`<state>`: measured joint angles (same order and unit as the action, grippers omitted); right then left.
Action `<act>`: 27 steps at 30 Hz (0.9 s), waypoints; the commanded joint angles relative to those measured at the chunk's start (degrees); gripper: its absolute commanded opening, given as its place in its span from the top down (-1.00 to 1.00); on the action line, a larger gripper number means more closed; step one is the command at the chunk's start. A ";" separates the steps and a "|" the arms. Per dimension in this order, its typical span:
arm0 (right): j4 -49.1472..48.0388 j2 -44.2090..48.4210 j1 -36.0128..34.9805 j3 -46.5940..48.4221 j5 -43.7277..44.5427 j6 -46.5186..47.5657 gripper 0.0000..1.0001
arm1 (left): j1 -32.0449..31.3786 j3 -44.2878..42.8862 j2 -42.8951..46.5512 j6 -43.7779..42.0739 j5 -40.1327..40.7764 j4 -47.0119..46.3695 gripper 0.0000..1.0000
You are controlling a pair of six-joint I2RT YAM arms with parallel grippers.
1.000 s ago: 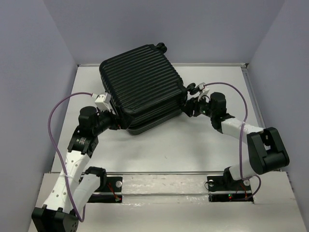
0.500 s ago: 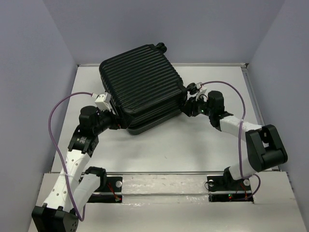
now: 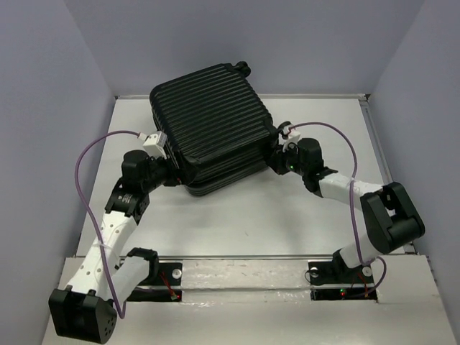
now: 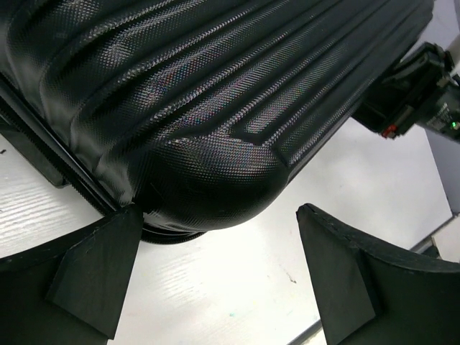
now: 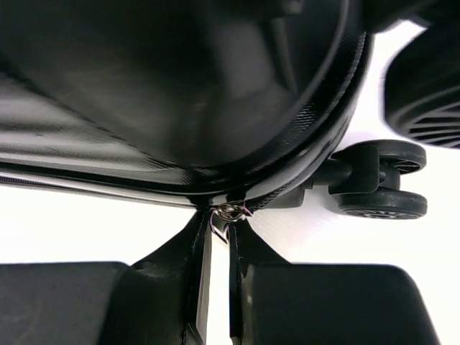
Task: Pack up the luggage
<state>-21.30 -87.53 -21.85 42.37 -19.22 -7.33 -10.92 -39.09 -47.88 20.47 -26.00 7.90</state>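
- One luggage (image 3: 212, 126) lies flat on the white table (image 3: 287, 215), in the far middle and turned slightly askew. Its ribbed shells are shut together, so its contents are hidden.
- There is one case and there are two arms. The right wrist view shows one caster wheel (image 5: 377, 183) clearly, sticking out at the case's corner, and the overhead view shows another at the far corner.
- The left gripper (image 3: 175, 177) is at the near-left corner of the case.
- In the left wrist view its jaws are spread wide, with the rounded corner of the upper shell sitting between them.
- The left finger (image 4: 93, 273) touches, or very nearly touches, the seam edge of the case. The right finger stands apart from it, over bare table. This claw grips nothing.
- The right gripper (image 5: 219, 230) is at the right side of the case, near its wheeled corner.
- Its jaws are drawn in to a thin slit.
- A small metal zipper pull (image 5: 228, 213) is pinched at their tips, right against the zip seam where the two shells meet.
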 commanded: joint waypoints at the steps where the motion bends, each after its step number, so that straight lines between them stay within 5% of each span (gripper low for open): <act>1: -7.26 1.48 -10.31 -3.25 1.37 -6.01 0.86 | -3.58 -2.74 -1.60 3.08 -3.36 -6.93 -0.97; 8: -5.53 -3.70 -27.43 2.18 10.68 -10.17 0.86 | -9.56 -2.83 -2.66 6.25 0.24 -10.19 -0.97; 14: -3.48 -1.86 -27.46 2.89 10.19 -10.94 0.86 | -10.09 -2.66 -1.25 6.60 1.57 -9.75 -0.96; 20: -16.38 -10.72 -41.77 6.84 7.19 -17.53 0.86 | -11.93 -3.53 -2.92 10.29 1.48 -13.35 -0.96; 24: -34.99 -15.22 -47.23 4.13 4.55 -24.48 0.86 | -12.20 -7.92 -3.98 12.84 1.30 -13.79 -0.96; 27: -35.39 -14.69 -50.92 2.72 8.83 -23.26 0.86 | -12.37 -10.03 -5.03 15.46 2.09 -14.93 -0.96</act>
<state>-43.88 -102.83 -61.78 46.50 1.08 -26.26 -20.91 -42.63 -51.62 30.55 -17.26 8.05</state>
